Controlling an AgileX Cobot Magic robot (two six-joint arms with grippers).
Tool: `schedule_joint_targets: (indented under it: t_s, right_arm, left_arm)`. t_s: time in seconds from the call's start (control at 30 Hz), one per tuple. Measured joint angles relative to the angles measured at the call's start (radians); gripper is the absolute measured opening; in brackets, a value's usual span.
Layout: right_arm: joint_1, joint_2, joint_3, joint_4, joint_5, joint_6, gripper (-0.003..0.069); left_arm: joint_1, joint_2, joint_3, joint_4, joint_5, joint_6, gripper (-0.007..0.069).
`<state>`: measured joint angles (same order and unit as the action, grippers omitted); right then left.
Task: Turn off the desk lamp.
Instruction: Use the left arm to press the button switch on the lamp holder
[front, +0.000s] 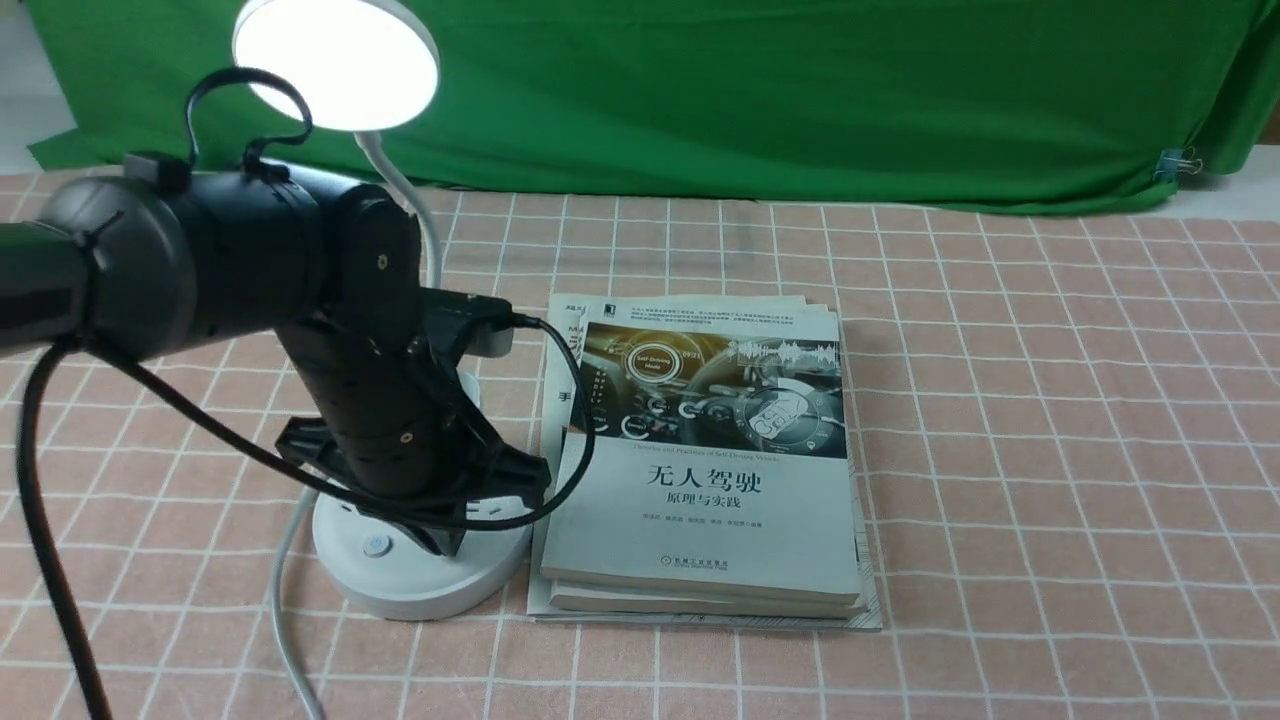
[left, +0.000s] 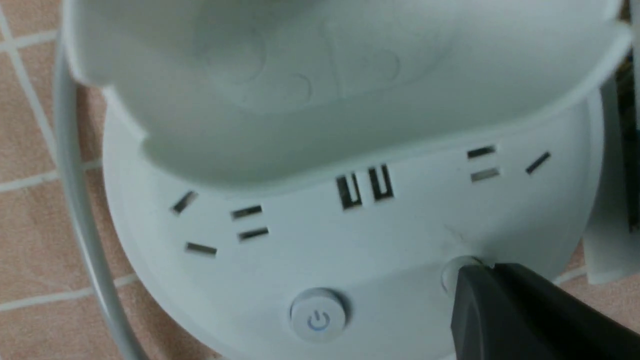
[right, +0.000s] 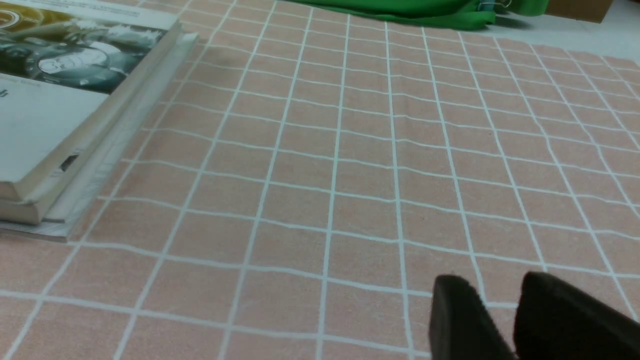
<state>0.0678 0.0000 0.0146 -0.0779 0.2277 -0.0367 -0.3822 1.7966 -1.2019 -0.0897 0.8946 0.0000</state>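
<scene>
The desk lamp is white, and its round disc head (front: 335, 60) is lit at the back left, on a thin bendy neck (front: 415, 205). Its round base (front: 420, 585) stands on the checked cloth, with a power button (front: 375, 545) towards the front. My left arm reaches down over the base and hides all but the tips of the left gripper (front: 450, 535) in the front view. In the left wrist view the base (left: 400, 235) shows sockets, the cup-shaped holder (left: 300, 75) and the power button (left: 318, 320). My left gripper (left: 477, 272) is shut, its tip on a second round button (left: 450, 272). My right gripper (right: 500, 300) hovers over bare cloth, jaws slightly apart and empty.
A stack of books (front: 705, 460) lies just right of the lamp base and also shows in the right wrist view (right: 60, 110). The lamp's white cable (front: 285, 600) runs off the base towards the front. A green cloth (front: 800, 90) hangs along the back.
</scene>
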Motion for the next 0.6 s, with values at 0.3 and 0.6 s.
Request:
schedule_joint_targets:
  t_s: [0.3, 0.6]
  right_arm:
    - [0.0, 0.0, 0.0, 0.0, 0.0, 0.0, 0.024]
    - [0.0, 0.0, 0.0, 0.0, 0.0, 0.0, 0.024]
  left_arm:
    - [0.0, 0.013, -0.009, -0.001, 0.006, 0.0, -0.0003]
    - [0.0, -0.094, -0.007, -0.005, 0.005, -0.03, -0.0003]
